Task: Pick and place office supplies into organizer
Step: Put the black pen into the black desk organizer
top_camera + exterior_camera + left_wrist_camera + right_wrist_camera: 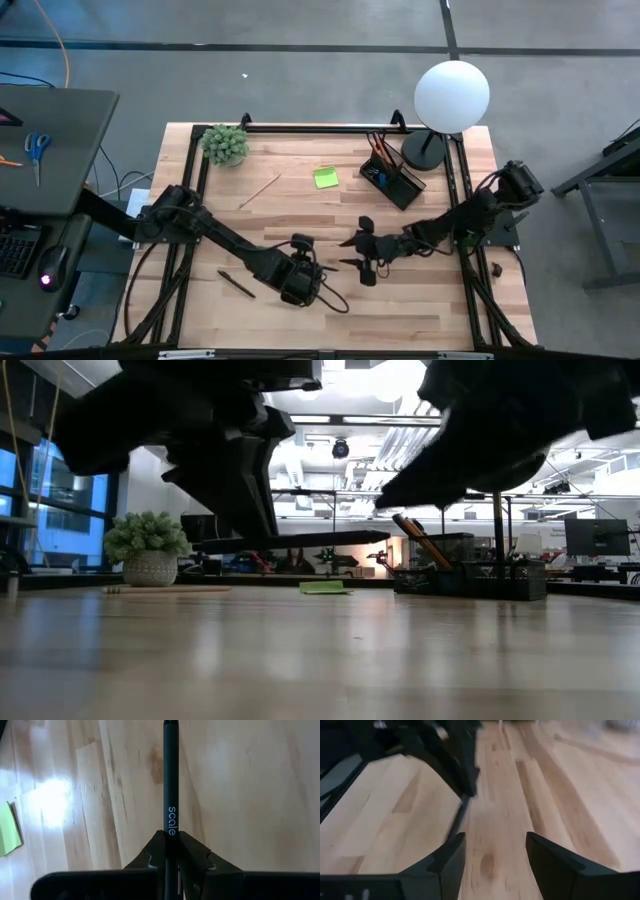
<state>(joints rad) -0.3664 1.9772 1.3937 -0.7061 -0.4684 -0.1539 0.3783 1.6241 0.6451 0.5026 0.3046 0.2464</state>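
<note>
A: Main worry here?

B: Losing the black pen (170, 775). Pinched by the left gripper (170, 840) near the middle, with the barrel sticking out on both sides, above the bare wood of the table (420, 320). Probably easy to swing or slip out with a quick turn of the wrist.

A: And the right gripper (495, 845)?

B: Partly open, holding nothing, low over the middle of the table, pointed toward the left one and near it. Second danger, then: a knock between the two arms, or a push on the pen before any proper grasp, if meant as a handover. Hard to say from here.

A: Far from the organizer (393, 180)?

B: Well apart, yes. Placed at the far right part of the table, beside the lamp (450, 95), with some pencils leaning inside. Possible to hit those or the rim when lowering the pen.

A: Pose of the left arm?

B: Stretched from the left edge across the near side, wrist tilted toward the table, jaws tight around the pen. Right arm reaching in from the right edge, forearm low.

A: Other supplies?

B: Lying on the wood, not collected yet: the green sticky pad (325, 177), a wooden pencil (259, 190), another dark pen (237, 284).
</note>
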